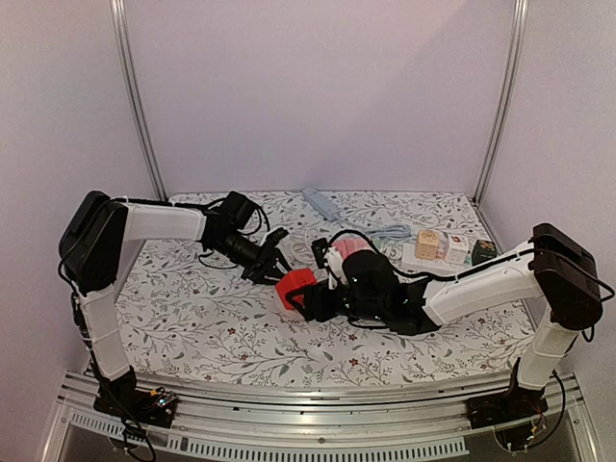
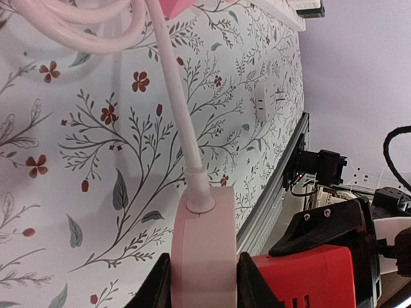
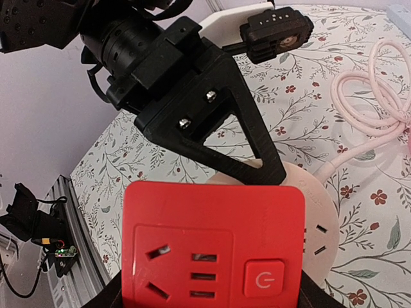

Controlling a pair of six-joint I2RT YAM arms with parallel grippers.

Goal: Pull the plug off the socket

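One pink socket (image 2: 201, 247) inside left hand (image 2: 204, 283)

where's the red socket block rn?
The red socket block is at the table centre in the top view, held by the right gripper, directly beside the pink socket in the left gripper.

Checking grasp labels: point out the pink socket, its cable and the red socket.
pink socket (image 2: 204, 256): left wrist view, on its body below the cable collar.
pink cable (image 2: 175, 109): left wrist view, mid-run above the pink socket.
red socket (image 3: 212, 205): right wrist view, on the front face above the holes.
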